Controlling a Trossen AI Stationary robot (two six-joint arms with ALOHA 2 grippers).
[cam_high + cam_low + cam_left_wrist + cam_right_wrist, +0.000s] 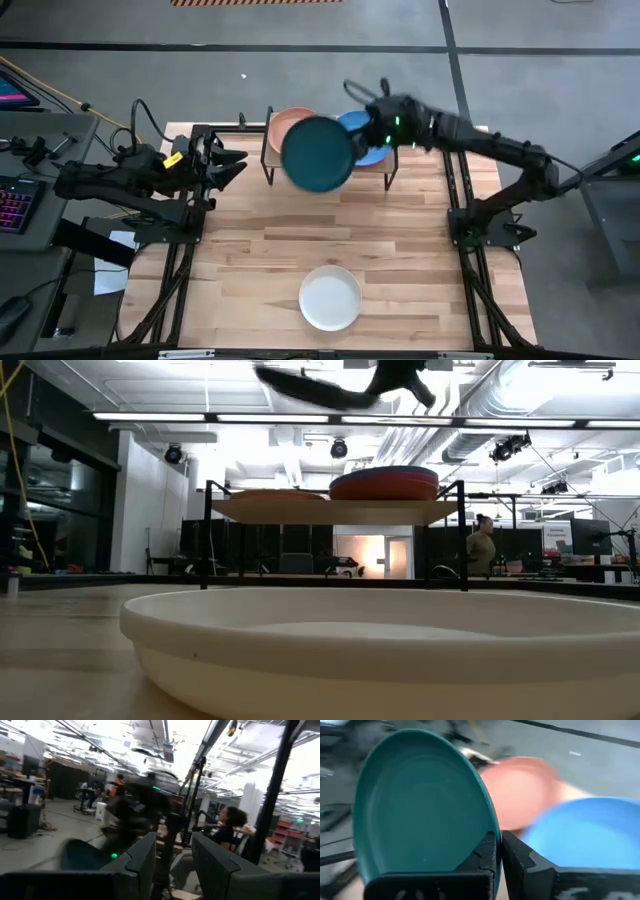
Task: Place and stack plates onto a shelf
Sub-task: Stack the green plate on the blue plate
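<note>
Right claw (499,851) pinched dark green plate (318,152) by rim above shelf (385,166); thin edge grip risked slip onto salmon plate (287,121)

Industrial lab hall, exposed ceiling ducts (560,400), workstations, person (481,545) behind

Light-wood worktop (400,250) carries white plate (330,298) near front edge; shelf (375,171) at back holds salmon plate (287,122) beside light blue plate (372,152) topping stack.
</note>
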